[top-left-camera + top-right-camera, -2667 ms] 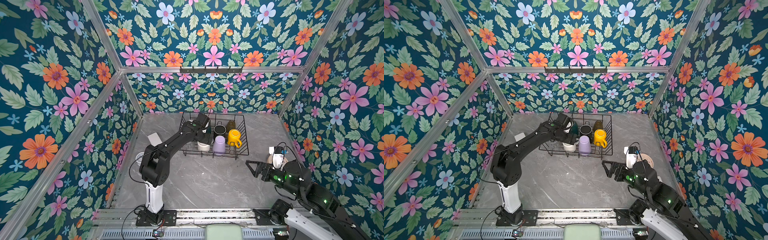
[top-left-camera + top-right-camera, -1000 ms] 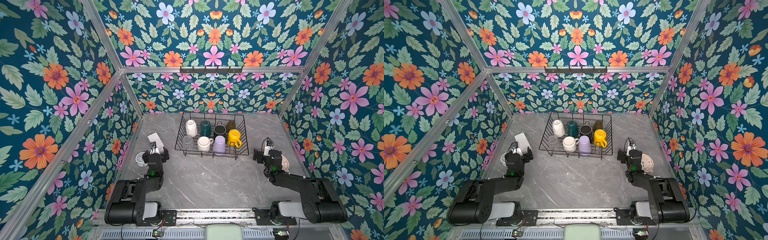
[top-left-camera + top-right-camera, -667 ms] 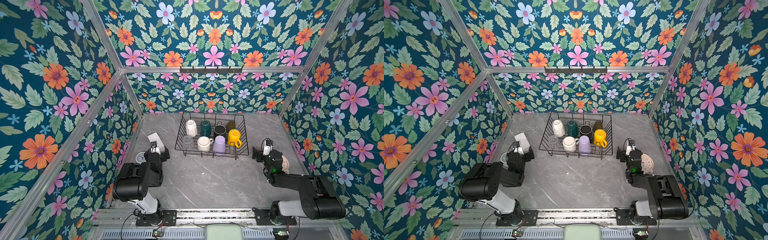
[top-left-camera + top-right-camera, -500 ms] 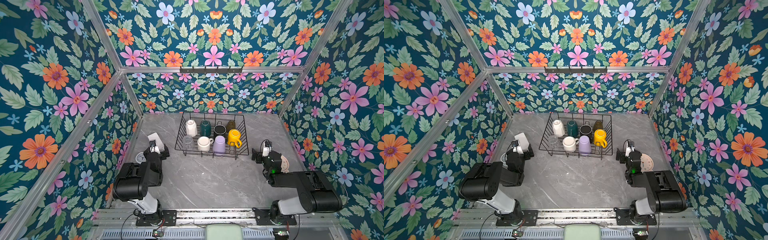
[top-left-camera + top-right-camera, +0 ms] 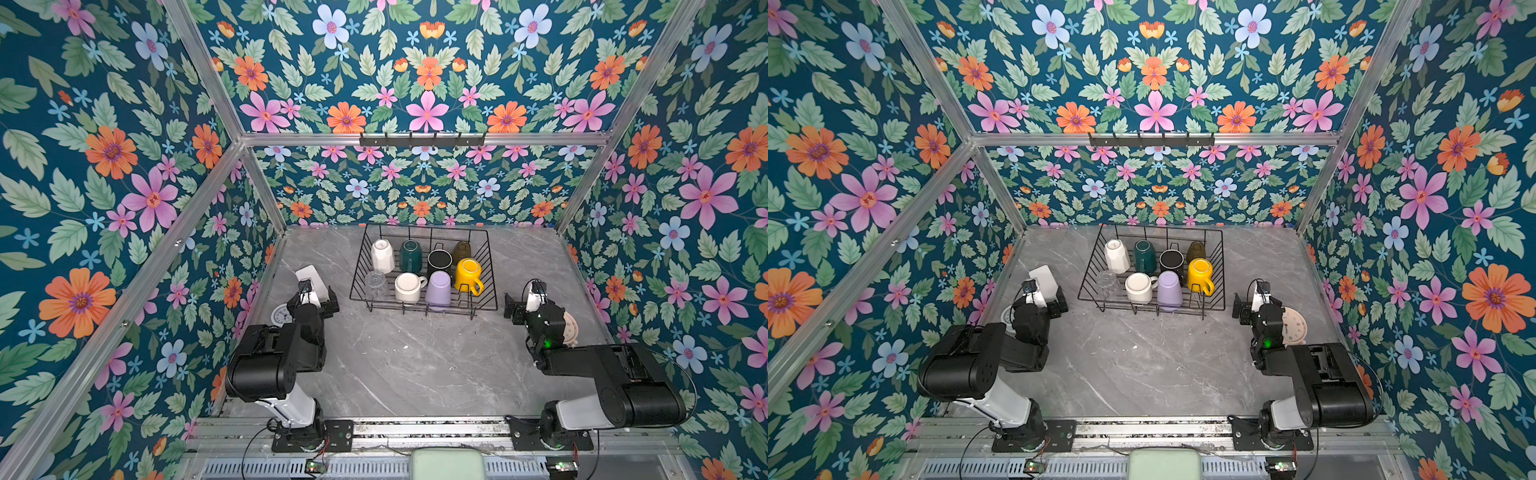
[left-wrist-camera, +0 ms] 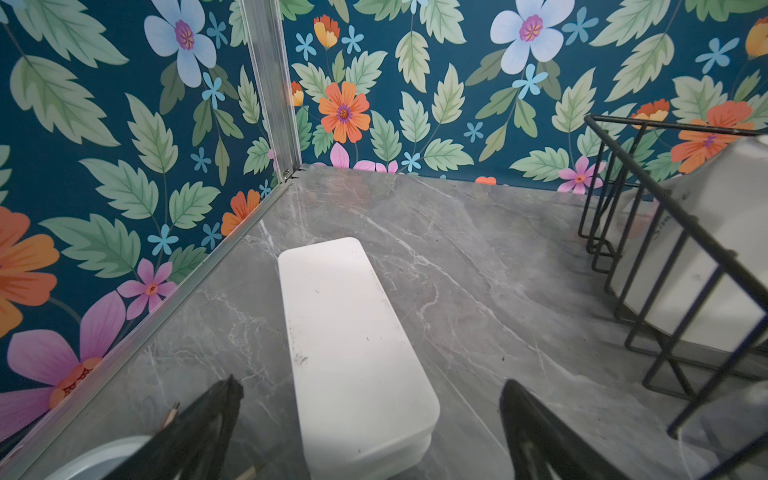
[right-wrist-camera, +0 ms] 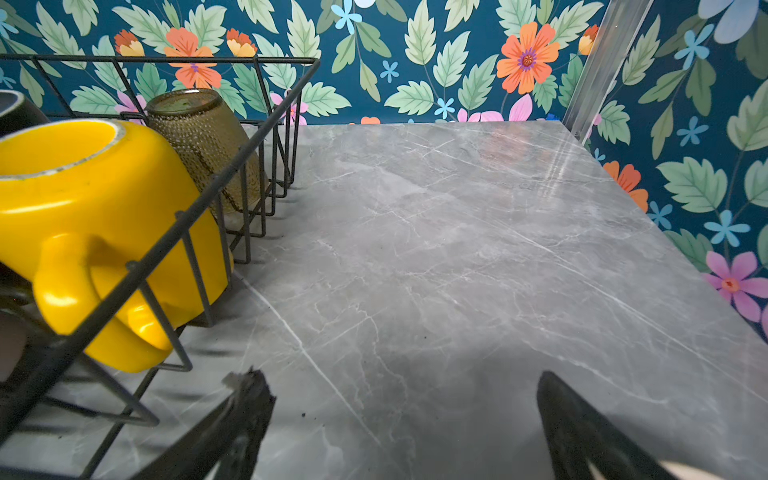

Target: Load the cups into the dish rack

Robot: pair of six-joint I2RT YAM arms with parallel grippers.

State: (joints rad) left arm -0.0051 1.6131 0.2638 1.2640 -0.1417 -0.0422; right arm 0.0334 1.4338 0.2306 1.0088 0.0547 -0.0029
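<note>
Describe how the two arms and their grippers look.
Both the left arm and right arm have bulky rounded black housings, a white lower link and a black base plate. Thin black cables loop by a small white camera at each wrist. A green light glows on the right arm. The left gripper and right gripper have slim black tapering fingers.

I see the black wire dish rack with flared sides (image 5: 365, 266) standing at the far middle of the scene, and all eight cups are inside it. In the back row, from the left:

- a white faceted mug (image 5: 382, 255), bottom up
- a dark green mug (image 5: 410, 255), whose mouth I cannot make out
- a black mug (image 5: 439, 261), upside down
- an amber dimpled tumbler (image 7: 203, 137), turned over and leaning

In the front row:

- a clear glass (image 5: 376, 282)
- a cream mug (image 5: 406, 286), bottom up
- a lilac tumbler (image 5: 438, 289), upside down
- a yellow mug (image 5: 467, 274), tilted, with its handle against the rack's wires
</note>
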